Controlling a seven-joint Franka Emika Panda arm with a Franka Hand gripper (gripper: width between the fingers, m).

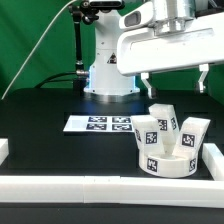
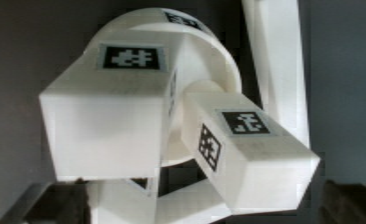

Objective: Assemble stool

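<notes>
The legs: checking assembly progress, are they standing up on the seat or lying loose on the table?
Standing: three legs rise tilted from the round seat; none lies on the table.

Gripper [image 1: 176, 78] hung above the stool, fingers [image 1: 148, 80] parted. Open air lay between fingertips and the upright legs [image 1: 160, 128]. Directly below the fingers, legs crowded the seat [image 1: 165, 160]; gaps between them narrow. Border rail [image 1: 214, 160] stood just beyond the seat.
</notes>
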